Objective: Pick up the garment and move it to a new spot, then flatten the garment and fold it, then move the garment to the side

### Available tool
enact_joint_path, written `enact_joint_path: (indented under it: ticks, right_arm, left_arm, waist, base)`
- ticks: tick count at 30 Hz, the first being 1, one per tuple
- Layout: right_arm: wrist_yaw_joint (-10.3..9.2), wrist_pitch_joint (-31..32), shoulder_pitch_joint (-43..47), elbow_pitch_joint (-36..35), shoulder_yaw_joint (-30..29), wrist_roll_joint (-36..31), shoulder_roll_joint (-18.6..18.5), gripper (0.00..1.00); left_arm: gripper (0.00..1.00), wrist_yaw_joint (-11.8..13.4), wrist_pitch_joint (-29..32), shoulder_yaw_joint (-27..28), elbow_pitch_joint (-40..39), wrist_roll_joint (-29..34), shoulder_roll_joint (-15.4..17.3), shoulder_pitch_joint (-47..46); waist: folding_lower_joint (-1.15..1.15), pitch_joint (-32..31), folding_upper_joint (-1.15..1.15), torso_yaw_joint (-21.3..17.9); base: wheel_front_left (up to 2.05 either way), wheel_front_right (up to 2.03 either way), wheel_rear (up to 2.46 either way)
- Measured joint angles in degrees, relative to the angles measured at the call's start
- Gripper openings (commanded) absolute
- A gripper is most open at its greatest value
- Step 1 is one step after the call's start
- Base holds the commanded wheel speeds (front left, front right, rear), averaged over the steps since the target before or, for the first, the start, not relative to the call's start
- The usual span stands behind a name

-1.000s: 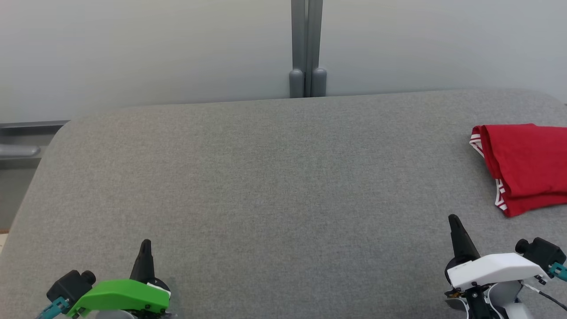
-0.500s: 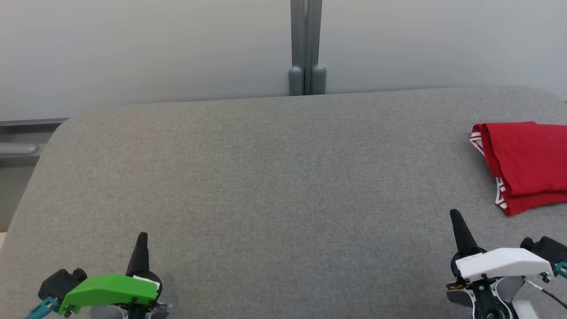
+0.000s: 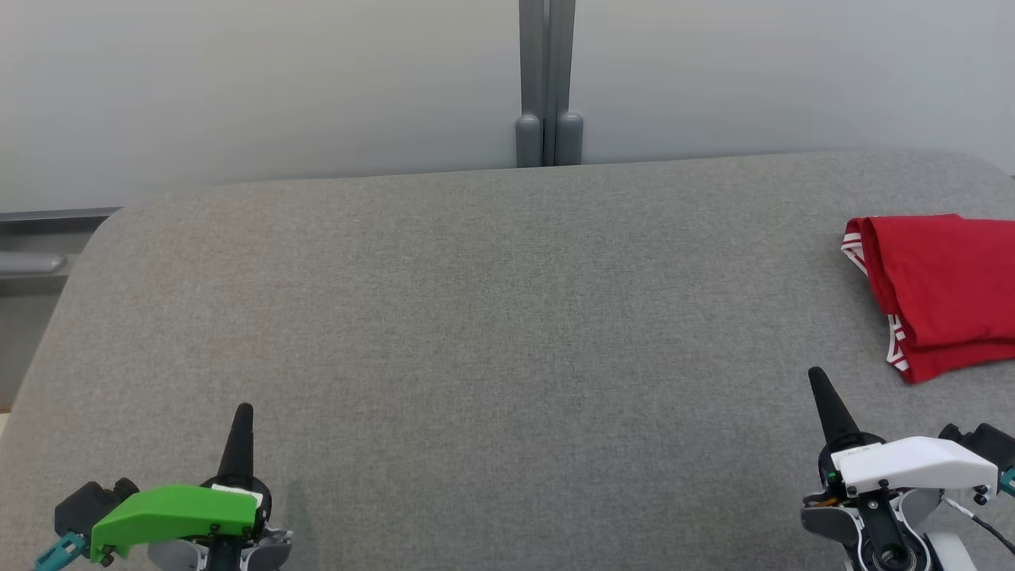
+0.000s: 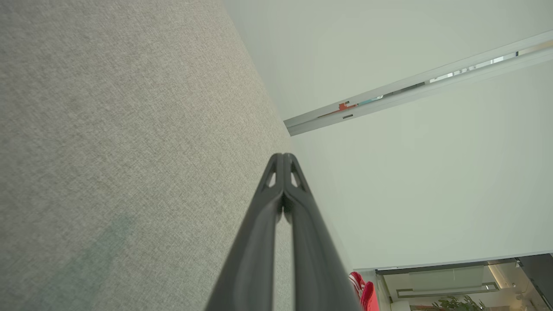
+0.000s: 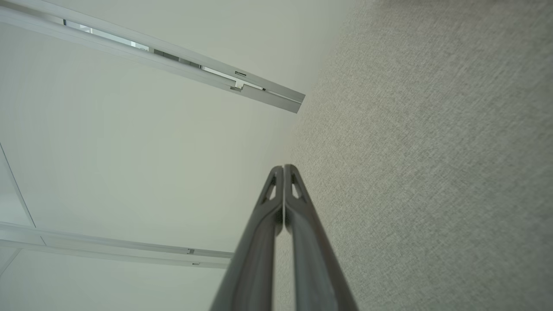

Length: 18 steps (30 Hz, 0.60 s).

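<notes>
Lying folded on grey surface (image 3: 476,317), red garment (image 3: 940,293); left tool (image 3: 243,408), right tool (image 3: 814,373) closed

The left gripper (image 3: 243,408) has drifted outward to its own side, its tip reaching farther up the grey fabric tabletop (image 3: 507,317). The right gripper (image 3: 815,373) has drifted rightward likewise. The whole scene sits slightly higher (the camera moved, nothing else).

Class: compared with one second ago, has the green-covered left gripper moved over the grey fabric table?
Yes. Judged against the grey vertical post, which barely shifts, the green-covered left gripper has drifted towards the robot's left.
</notes>
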Motion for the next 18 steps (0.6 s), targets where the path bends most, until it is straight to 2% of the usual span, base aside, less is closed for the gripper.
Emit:
enact_joint_path:
  ticks: [18]
  right_arm:
    - [-0.02, 1.92, -1.03, -0.11, -0.82, 8.93, -0.05, 0.0]
  left_arm:
    - [0.0, -1.87, 2.45, 2.58, -0.32, -7.35, -0.53, -1.02]
  waist:
    - [0.0, 0.54, 0.0, -0.11]
  base:
    - [0.0, 0.0, 0.0]
